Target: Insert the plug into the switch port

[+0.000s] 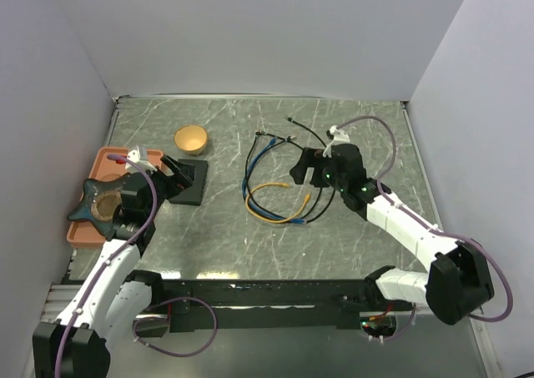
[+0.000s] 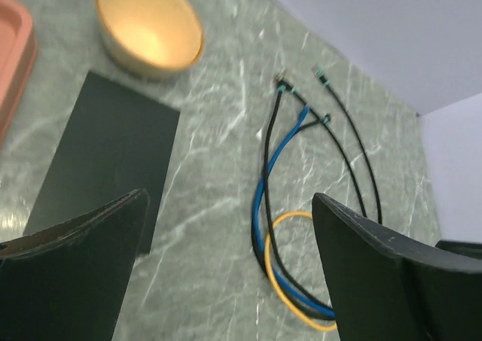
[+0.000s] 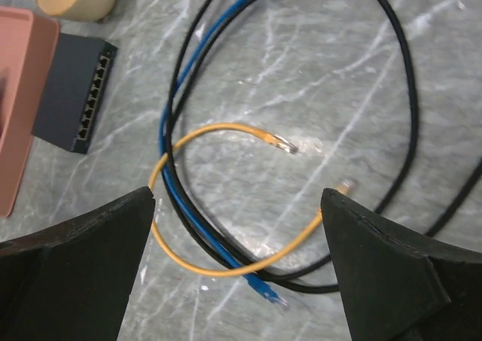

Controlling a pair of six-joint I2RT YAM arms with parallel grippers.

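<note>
Both arms are over the grey-green table [image 1: 250, 244], a smooth marbled slab with white veins.

The left gripper [image 1: 177, 176] [image 2: 230, 198] has its jaws spread wide with nothing between them. It hangs over the switch [image 1: 190, 182] [image 2: 105, 160] [image 3: 75, 92]. The switch is one flat, matte-black rectangular box lying on the table, left of centre and just beside the orange tray [image 1: 98, 166]. One narrow edge carries a row of small square sockets, eight as best I can count in the right wrist view. That edge faces the cables.

The right gripper [image 1: 307, 178] [image 3: 237, 194] is also fully parted and empty. It is above the cable tangle, well apart from the switch.

The cables are thin, glossy and loosely looped over each other. There is one yellow cable [image 1: 271, 215] [image 3: 218, 269], one blue cable [image 1: 260, 157] [image 3: 184, 205] and some black cable [image 1: 250, 165] [image 3: 410, 108]. I cannot tell whether the black is one run or two. The yellow cable ends in two clear plugs [image 3: 285, 145], which lie near each other on the bare marble. The blue end nearest the right wrist camera also lies loose.

One round, tan bowl [image 1: 191, 138] [image 2: 149, 26] with a smooth inside sits just beyond the switch.
</note>
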